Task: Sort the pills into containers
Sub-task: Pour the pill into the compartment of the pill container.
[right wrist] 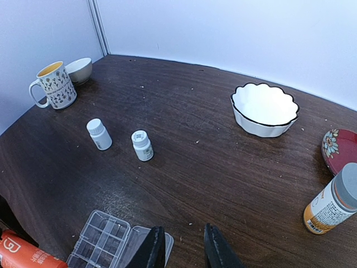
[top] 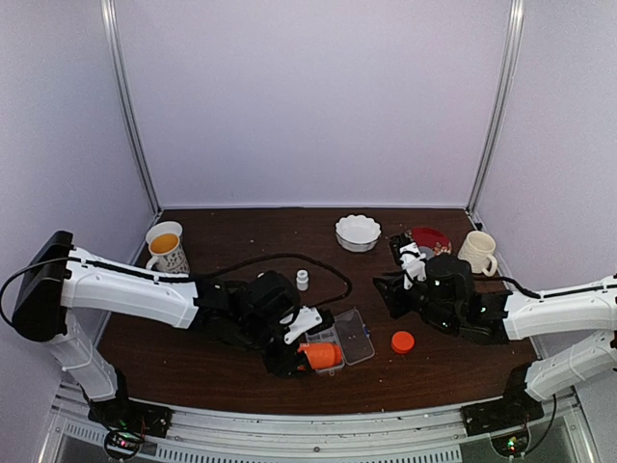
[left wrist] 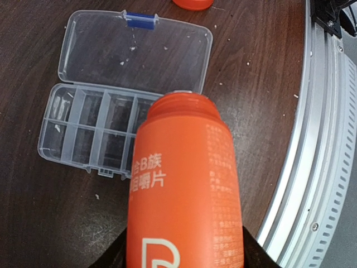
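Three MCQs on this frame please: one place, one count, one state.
1. The orange cap lies: A in the bowl; B on the table, right of the organiser; C on the plate.
2. Count of tiny white bottles, right wrist view: A one; B four; C two.
3. The organiser's lid is: A open, lying flat; B shut; C missing.
Key: 1 B, it sits on the table beside the organiser. 2 C, two stand close together. 3 A, it lies flat, leaving the cells exposed.
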You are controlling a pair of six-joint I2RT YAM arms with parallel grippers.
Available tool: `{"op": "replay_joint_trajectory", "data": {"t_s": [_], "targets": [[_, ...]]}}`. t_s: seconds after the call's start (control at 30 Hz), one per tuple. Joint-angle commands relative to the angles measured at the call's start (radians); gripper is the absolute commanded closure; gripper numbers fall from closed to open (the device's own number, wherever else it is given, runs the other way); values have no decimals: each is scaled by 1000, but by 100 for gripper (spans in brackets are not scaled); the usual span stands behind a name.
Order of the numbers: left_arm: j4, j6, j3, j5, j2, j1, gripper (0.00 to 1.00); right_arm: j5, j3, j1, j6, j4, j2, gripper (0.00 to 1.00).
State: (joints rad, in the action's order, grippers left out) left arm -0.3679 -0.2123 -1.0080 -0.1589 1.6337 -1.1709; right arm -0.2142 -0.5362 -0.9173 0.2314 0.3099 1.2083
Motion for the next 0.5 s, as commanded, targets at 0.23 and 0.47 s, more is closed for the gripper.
{"op": "replay_joint_trajectory", "data": {"t_s": [0.23,0.47], "targets": [[-34,-9,-40,28,5,-7,100,-25,-10,6,-7,0,-4,75],[-13,-17,-29,22,-18,-6,100,-25,-12,5,-7,-3,2,75]]}}
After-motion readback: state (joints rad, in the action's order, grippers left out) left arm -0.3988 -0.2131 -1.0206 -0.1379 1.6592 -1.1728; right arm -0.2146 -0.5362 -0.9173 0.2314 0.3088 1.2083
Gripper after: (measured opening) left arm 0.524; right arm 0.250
